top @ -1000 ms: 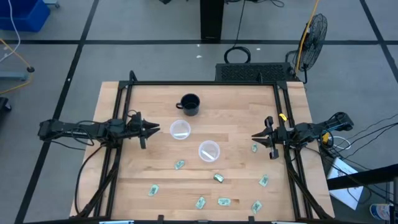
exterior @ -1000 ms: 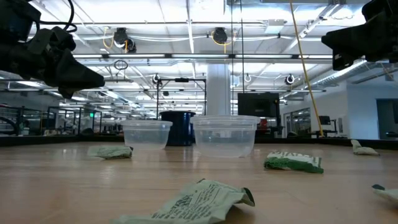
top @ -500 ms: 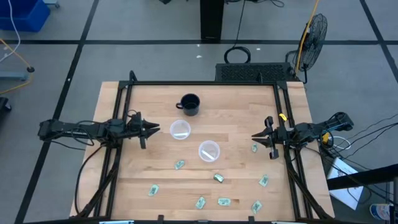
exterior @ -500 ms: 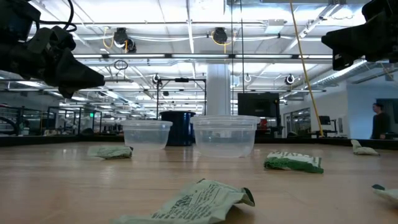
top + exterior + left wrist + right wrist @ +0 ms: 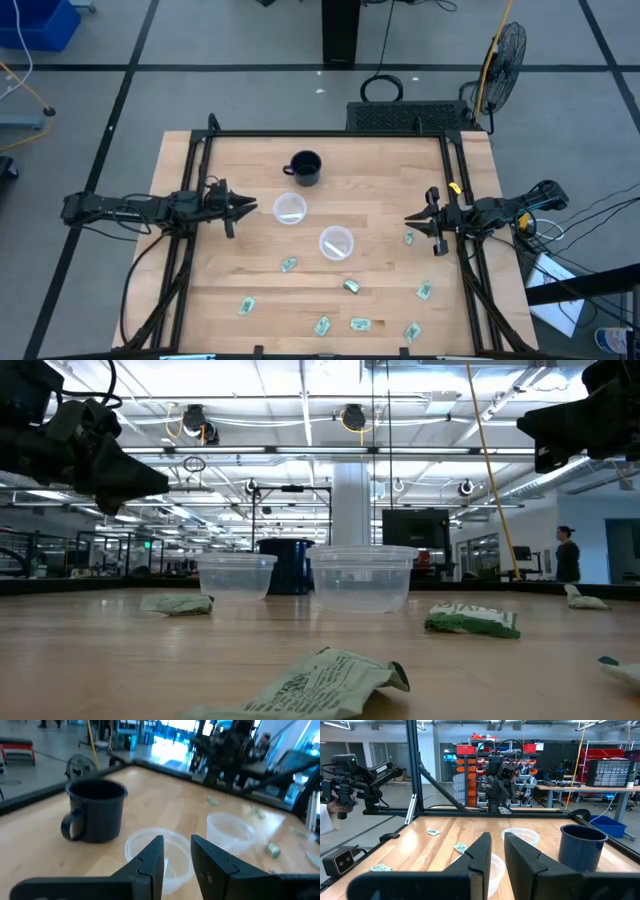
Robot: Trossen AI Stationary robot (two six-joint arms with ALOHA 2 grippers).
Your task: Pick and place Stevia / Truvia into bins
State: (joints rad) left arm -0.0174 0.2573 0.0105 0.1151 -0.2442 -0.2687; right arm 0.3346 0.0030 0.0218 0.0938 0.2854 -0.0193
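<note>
Several light green and white Stevia packets lie flat on the wooden table's near half, among them one (image 5: pixel 289 264) near the cups, one (image 5: pixel 352 286) at the middle and one (image 5: pixel 409 237) by the right arm. Two clear plastic bins stand upright: one (image 5: pixel 290 208) just in front of my left gripper (image 5: pixel 250 208), the other (image 5: pixel 336 242) nearer the table's middle. My left gripper (image 5: pixel 177 839) hovers level at the left edge, open and holding nothing. My right gripper (image 5: pixel 408 218) hovers at the right edge, its fingers (image 5: pixel 497 836) a narrow gap apart with nothing between them.
A black mug (image 5: pixel 305 167) with a handle stands toward the far side, behind the bins. A dark metal frame (image 5: pixel 330 135) runs along the table's far, left and right edges. A person (image 5: pixel 565 555) shows far off in the room behind.
</note>
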